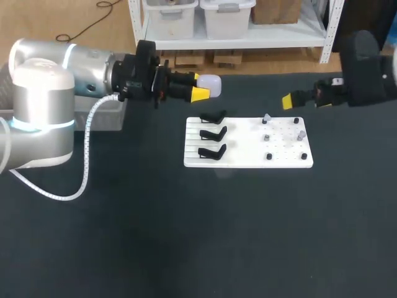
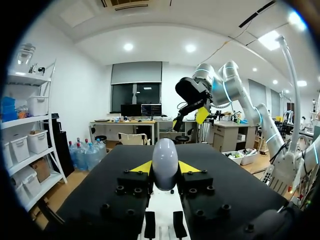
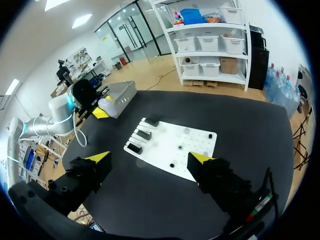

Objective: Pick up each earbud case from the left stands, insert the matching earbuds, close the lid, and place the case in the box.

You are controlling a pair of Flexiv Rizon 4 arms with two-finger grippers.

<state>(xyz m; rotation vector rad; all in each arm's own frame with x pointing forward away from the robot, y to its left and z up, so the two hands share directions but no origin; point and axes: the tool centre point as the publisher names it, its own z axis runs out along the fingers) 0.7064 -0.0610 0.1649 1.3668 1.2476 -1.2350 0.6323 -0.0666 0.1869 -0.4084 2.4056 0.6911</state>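
Clamped between the two yellow-tipped fingers of the left pincer (image 2: 165, 168) is a smooth white egg-shaped earbud case (image 2: 165, 161), gripped from both sides so that its rounded end stands out past the fingertips. The fingers are closed only as far as the case's width allows.

In the head view the case (image 1: 211, 84) is held raised above the dark matte counter (image 1: 186, 236), just beyond the far corner of the flat white rectangular board (image 1: 248, 160) at its stand end. Three black angled stands (image 1: 212, 133) are set in a row along that end of the board, one behind another. Small grey and black pieces (image 1: 266, 118) are scattered over the board's other half; they are too small for earbuds and pegs to be told apart.

A grey metal box (image 3: 122, 92) is seen on the counter off the stand end of the board, well apart from it and close by the left arm (image 1: 74, 74), which partly hides it in the head view. A white coiled cable (image 1: 87, 149) is hung in a loop from that arm.

The right pincer (image 3: 150, 158) is held above the counter beyond the board's far corner at the pieces' end. Its fingers are spread wide and nothing is gripped between them; the board is seen ahead of it in the right wrist view.
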